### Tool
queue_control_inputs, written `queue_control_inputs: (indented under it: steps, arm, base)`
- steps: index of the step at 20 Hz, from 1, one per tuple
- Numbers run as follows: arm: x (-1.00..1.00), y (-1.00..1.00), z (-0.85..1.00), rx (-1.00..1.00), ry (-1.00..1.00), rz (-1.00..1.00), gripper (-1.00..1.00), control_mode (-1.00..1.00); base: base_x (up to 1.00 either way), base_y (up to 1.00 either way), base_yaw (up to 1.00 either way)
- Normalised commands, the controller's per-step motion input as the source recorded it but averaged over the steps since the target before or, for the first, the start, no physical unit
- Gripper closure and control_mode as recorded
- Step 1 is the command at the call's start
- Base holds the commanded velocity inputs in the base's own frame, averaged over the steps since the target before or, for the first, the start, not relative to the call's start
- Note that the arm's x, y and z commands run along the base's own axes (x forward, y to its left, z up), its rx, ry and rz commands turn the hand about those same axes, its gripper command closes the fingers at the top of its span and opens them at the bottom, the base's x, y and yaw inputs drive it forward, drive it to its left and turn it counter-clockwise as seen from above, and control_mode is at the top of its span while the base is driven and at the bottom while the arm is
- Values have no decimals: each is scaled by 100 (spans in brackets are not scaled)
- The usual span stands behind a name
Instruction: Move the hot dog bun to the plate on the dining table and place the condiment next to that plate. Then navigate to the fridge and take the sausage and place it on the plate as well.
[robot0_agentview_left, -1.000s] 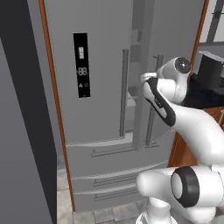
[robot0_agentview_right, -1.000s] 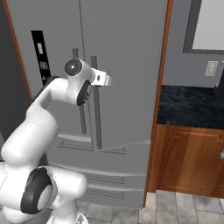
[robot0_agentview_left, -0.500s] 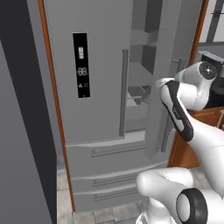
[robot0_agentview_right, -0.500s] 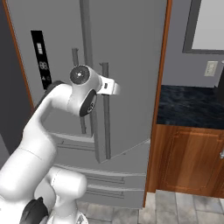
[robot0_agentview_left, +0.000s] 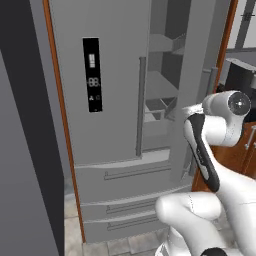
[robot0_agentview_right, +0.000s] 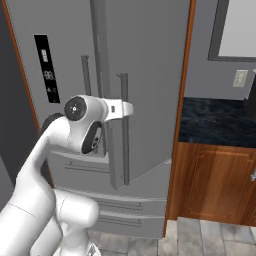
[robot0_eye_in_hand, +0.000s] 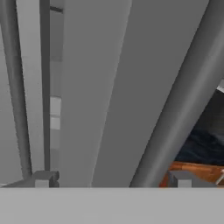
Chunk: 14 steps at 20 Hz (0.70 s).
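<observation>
The fridge (robot0_agentview_left: 115, 100) stands right in front of me, tall and grey, its black display panel (robot0_agentview_left: 92, 75) on the left door and three drawers (robot0_agentview_left: 125, 197) with bar pulls across the bottom. Its right door (robot0_agentview_right: 145, 90) is swung partly outward, and through the gap in the left base view I can see pale shelves (robot0_agentview_left: 162, 95) inside, though I cannot make out anything lying on them. The long bar handle of the left door (robot0_agentview_left: 141, 107) hangs straight beside that gap. My gripper (robot0_eye_in_hand: 111, 181) sits at the right door's bar handle (robot0_agentview_right: 124, 130): in the hand view that handle (robot0_eye_in_hand: 183, 96) runs as a thick grey bar slanting up between my two finger tips (robot0_eye_in_hand: 43, 178), which stand wide apart on either side of it at the bottom of the picture. My jaws are spread wide and I cannot see either pad pressing on the bar, so I hold nothing. In the right base view my hand (robot0_agentview_right: 117, 108) reaches level to the handle from the left. To the right of the fridge, past a brown wooden side panel (robot0_agentview_right: 182, 100), there is a black marbled counter (robot0_agentview_right: 215, 120) on a wooden cabinet (robot0_agentview_right: 210, 185), with a grey wall and a pale switch plate (robot0_agentview_right: 241, 78) above it, and grey floor tiles (robot0_agentview_right: 200, 240) below
</observation>
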Motion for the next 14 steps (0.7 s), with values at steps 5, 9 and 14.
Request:
queue_control_inputs:
  steps: [5,9,14]
  arm:
    - [-58,87,32,-24,0,0,-100,-100]
    - [-42,86,48,-24,2,0,-100,-100]
    - [14,72,60,-21,20,0,-100,-100]
  base:
    - [0,0,0]
    - [0,0,0]
    - [0,0,0]
